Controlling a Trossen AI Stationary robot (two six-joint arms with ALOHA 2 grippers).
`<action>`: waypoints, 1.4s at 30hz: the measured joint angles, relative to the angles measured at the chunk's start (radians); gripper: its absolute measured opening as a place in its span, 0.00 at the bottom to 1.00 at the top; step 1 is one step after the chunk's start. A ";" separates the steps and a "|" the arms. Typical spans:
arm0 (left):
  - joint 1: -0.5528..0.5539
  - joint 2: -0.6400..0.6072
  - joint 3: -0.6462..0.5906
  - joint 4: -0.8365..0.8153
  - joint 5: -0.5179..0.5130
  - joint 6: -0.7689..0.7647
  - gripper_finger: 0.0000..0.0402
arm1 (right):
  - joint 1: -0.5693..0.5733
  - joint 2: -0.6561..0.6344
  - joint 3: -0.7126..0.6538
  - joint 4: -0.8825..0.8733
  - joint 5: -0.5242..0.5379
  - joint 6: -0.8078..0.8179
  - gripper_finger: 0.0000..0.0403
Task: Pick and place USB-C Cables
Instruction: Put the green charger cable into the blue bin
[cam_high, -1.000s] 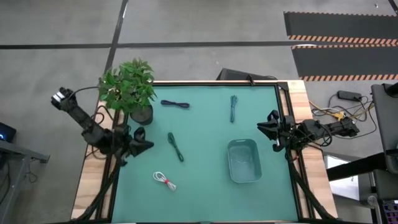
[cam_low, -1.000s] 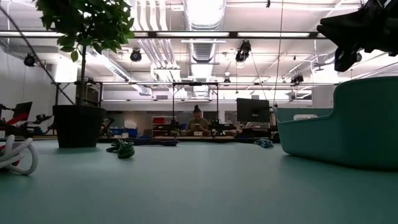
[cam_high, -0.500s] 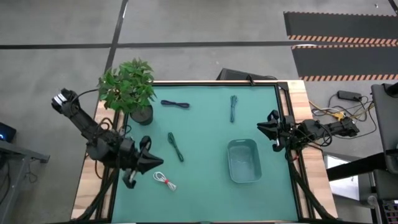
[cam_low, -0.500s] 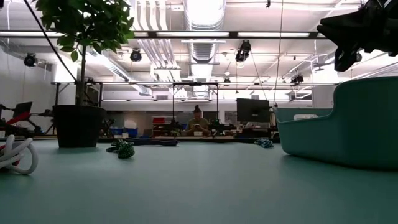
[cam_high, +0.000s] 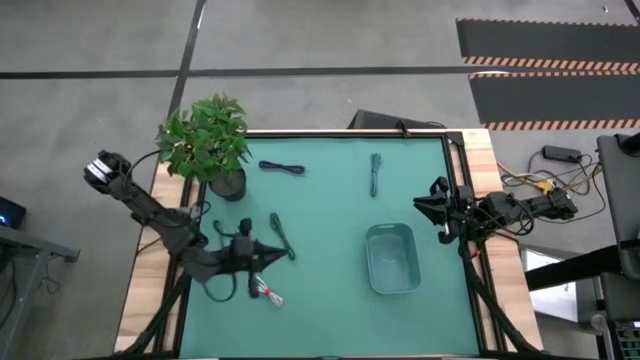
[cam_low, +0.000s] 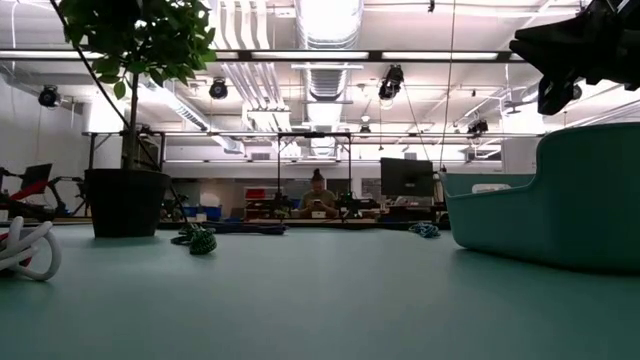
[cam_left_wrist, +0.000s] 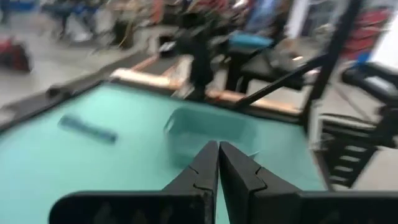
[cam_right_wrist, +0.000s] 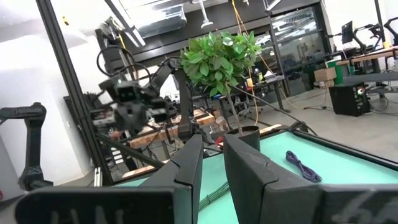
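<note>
Left end effector (cam_high: 268, 256), fingers closed and empty, high above mat near white cable (cam_high: 266, 291); right arm parked.

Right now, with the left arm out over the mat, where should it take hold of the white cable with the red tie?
Grip the white cable at its red-tied middle, coming straight down from above. It lies flat on the mat as a short bundle, and the tie is its firmest part. The left end effector, fingers shut, hovers close by; it would need to open first.

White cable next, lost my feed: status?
Left gripper shut, empty, above mat by white cable. Right gripper parked at right edge. Cable flat, untouched. Nothing blocking.
</note>
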 joint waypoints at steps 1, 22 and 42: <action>0.020 0.008 0.000 -0.036 -0.001 -0.054 0.00 | 0.000 0.000 0.000 0.000 0.000 0.001 0.14; 0.141 0.257 -0.002 -0.719 0.264 -1.482 0.00 | 0.000 0.000 0.000 0.007 0.077 -0.076 0.14; 0.212 0.322 -0.001 -0.640 0.221 -1.646 0.05 | 0.000 -0.001 0.000 0.031 0.114 -0.112 0.14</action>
